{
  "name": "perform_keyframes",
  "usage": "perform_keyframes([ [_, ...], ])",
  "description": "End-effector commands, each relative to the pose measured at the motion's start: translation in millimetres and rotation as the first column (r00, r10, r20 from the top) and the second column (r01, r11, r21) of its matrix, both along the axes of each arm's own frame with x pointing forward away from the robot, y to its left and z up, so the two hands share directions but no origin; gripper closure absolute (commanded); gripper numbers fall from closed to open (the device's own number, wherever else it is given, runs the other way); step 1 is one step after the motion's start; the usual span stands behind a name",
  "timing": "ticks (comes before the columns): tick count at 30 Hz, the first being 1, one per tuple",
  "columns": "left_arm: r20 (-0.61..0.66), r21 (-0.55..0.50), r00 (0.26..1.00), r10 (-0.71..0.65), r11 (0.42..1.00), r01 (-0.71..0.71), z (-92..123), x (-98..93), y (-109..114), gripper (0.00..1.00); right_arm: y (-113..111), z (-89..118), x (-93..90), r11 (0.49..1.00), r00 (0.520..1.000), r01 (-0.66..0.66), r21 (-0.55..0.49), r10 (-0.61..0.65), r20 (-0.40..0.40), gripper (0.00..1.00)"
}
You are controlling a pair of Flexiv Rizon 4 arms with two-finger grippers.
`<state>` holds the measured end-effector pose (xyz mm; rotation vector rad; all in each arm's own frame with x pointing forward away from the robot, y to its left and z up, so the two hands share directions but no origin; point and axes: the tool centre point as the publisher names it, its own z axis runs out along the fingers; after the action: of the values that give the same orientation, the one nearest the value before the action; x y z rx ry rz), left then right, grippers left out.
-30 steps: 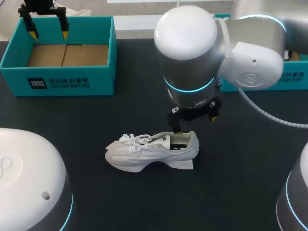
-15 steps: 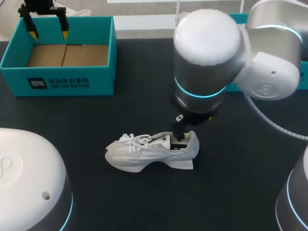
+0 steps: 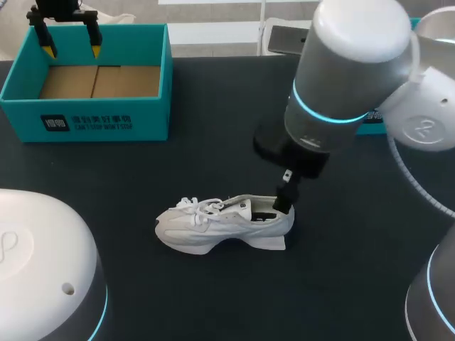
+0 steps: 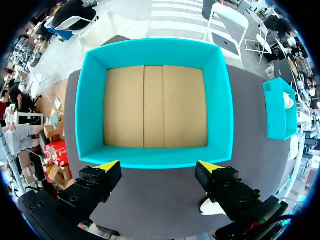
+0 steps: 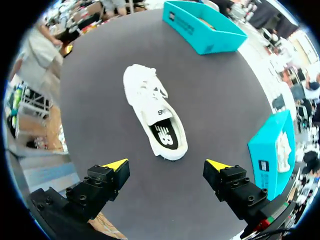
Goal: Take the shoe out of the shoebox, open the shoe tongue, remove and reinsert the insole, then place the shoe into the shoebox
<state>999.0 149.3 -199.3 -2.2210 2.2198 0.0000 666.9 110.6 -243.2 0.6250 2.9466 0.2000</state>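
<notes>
Wide apart and holding nothing, the yellow tips of your right gripper [image 5: 166,165] hang over the heel end of the white shoe [image 5: 155,112]. The shoe stands on its sole on the dark table [image 5: 215,90], well apart from the teal shoebox [image 5: 187,29]. From the wrist you look straight down into the shoe's opening: the black insole [image 5: 163,136] lies in place, and the tongue [image 5: 159,114] lies flat beneath the laces.

From the head camera, the right arm's bulky wrist joint hides most of that gripper. One dark finger shows at the heel collar, and you cannot tell whether it touches.

Over the last second the arm has mostly just turned its wrist, so one of the two fingers that showed above the heel is now covered. The shoe has not shifted.

Your left gripper [image 4: 159,166], fingers likewise apart and empty, has kept its place above the edge of the shoebox, which has nothing in it.

By the look of it, the shoe is out and the tongue is the next job. The realigned wrist suggests an approach into the opening.
</notes>
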Motion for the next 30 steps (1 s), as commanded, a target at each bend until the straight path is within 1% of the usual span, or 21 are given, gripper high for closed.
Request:
perform_keyframes([
  [1, 0.000, 0.000, 1.000, 0.000, 1.000, 0.000, 0, 0.3, 0, 0.00, -12, -11, 0.7, 0.961, 0.967, -0.236, 0.143, 0.247, -0.060, 0.00],
  [3, 0.000, 0.000, 1.000, 0.000, 1.000, 0.000, 0, 0.3, 0, 0.00, -22, -19, -1.9, 0.932, 0.966, -0.249, 0.263, 0.260, -0.008, 0.00],
  [4, 0.000, 0.000, 1.000, 0.000, 1.000, 0.000, 0, 0.3, 0, 0.00, -28, -22, -2.9, 0.926, 0.966, -0.252, 0.281, 0.260, 0.009, 0.00],
  [5, 0.000, 0.000, 1.000, 0.000, 1.000, 0.000, 0, 0.3, 0, 0.00, -33, -25, -3.6, 0.922, 0.965, -0.253, 0.294, 0.263, 0.006, 0.00],
  [6, 0.000, 0.000, 1.000, 0.000, 1.000, 0.000, 0, 0.3, 0, 0.00, -39, -29, -4.3, 0.905, 0.959, -0.270, 0.330, 0.282, 0.012, 0.00],
  [8, 0.000, 0.000, 1.000, 0.000, 1.000, 0.000, 0, 0.3, 0, 0.00, -50, -35, -4.9, 0.888, 0.962, -0.262, 0.378, 0.269, 0.036, 0.00],
  [12, 0.000, 0.000, 1.000, 0.000, 1.000, 0.000, 0, 0.3, 0, 0.00, -66, -46, -5.7, 0.807, 0.959, -0.279, 0.520, 0.265, 0.103, 0.00],
  [14, 0.000, 0.000, 1.000, 0.000, 1.000, 0.000, 0, 0.3, 0, 0.00, -71, -54, -5.4, 0.800, 0.960, -0.274, 0.534, 0.259, 0.105, 0.00],
  [17, 0.000, 0.000, 1.000, 0.000, 1.000, 0.000, 0, 0.3, 0, 0.00, -74, -66, -3.7, 0.771, 0.955, -0.289, 0.568, 0.271, 0.117, 0.00],
  [18, 0.000, 0.000, 1.000, 0.000, 1.000, 0.000, 0, 0.3, 0, 0.00, -74, -70, -2.7, 0.760, 0.949, -0.308, 0.572, 0.284, 0.134, 0.00],
  [20, 0.000, 0.000, 1.000, 0.000, 1.000, 0.000, 0, 0.3, 0, 0.00, -75, -78, -0.2, 0.724, 0.943, -0.329, 0.607, 0.286, 0.170, 0.00],
  [21, 0.000, 0.000, 1.000, 0.000, 1.000, 0.000, 0, 0.3, 0, 0.00, -75, -81, 1.0, 0.717, 0.938, -0.344, 0.606, 0.293, 0.186, 0.00],
  [22, 0.000, 0.000, 1.000, 0.000, 1.000, 0.000, 0, 0.3, 0, 0.00, -75, -86, 2.2, 0.701, 0.937, -0.346, 0.624, 0.293, 0.190, 0.00],
  [23, 0.000, 0.000, 1.000, 0.000, 1.000, 0.000, 0, 0.3, 0, 0.00, -76, -90, 3.6, 0.695, 0.936, -0.349, 0.628, 0.295, 0.193, 0.00],
  [25, 0.000, 0.000, 1.000, 0.000, 1.000, 0.000, 0, 0.3, 0, 0.00, -75, -97, 6.9, 0.663, 0.931, -0.361, 0.656, 0.299, 0.209, 0.00],
  [27, 0.000, 0.000, 1.000, 0.000, 1.000, 0.000, 0, 0.3, 0, 0.00, -75, -106, 9.1, 0.669, 0.942, -0.329, 0.667, 0.286, 0.177, 0.00],
  [28, 0.000, 0.000, 1.000, 0.000, 1.000, 0.000, 0, 0.3, 0, 0.00, -75, -112, 9.6, 0.695, 0.948, -0.305, 0.651, 0.284, 0.142, 0.00],
  [30, 0.000, 0.000, 1.000, 0.000, 1.000, 0.000, 0, 0.3, 0, 0.00, -75, -112, 9.6, 0.695, 0.948, -0.305, 0.651, 0.284, 0.142, 0.00],
])
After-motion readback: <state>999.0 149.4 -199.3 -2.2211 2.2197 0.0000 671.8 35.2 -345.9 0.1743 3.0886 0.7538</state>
